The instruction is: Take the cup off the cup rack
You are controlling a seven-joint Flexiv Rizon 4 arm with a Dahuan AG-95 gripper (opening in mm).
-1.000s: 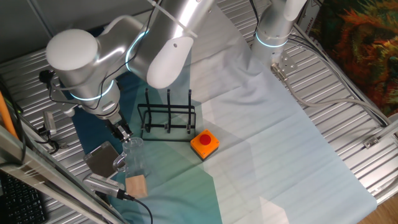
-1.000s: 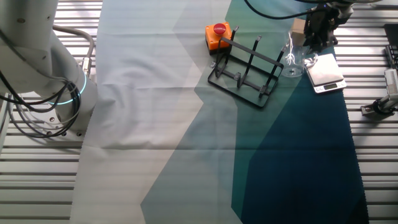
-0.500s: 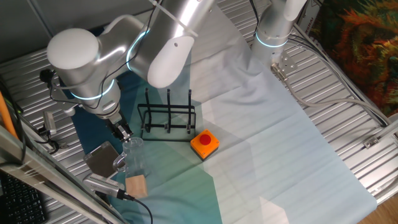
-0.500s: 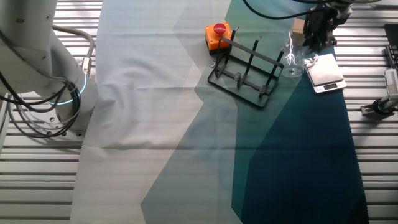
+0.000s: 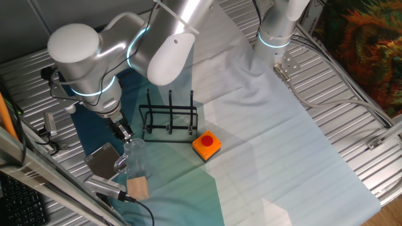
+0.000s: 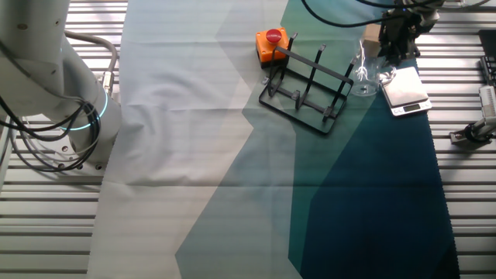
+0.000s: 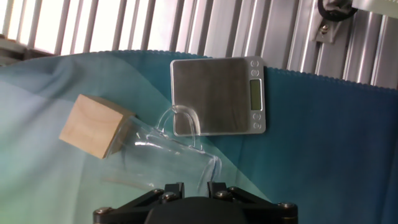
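Observation:
The clear cup [image 5: 134, 157] lies on its side on the cloth, off the black wire cup rack [image 5: 168, 119], in front of its left end. In the other fixed view the cup [image 6: 364, 74] lies just right of the rack [image 6: 308, 85]. My gripper [image 5: 124, 133] hangs just above the cup's rim, on the side away from the rack. In the hand view the cup [image 7: 168, 158] lies right in front of my gripper [image 7: 196, 186]. The jaws stand a little apart and nothing shows held between them.
A grey metal scale [image 5: 103, 160] lies beside the cup, also seen in the hand view [image 7: 217, 93]. A wooden block [image 5: 137, 187] sits in front of the cup. An orange button box [image 5: 206, 144] stands by the rack's right end. A second arm's base [image 5: 276, 37] stands at the back.
My arm has stayed still. The cup has stayed where it lies on the cloth.

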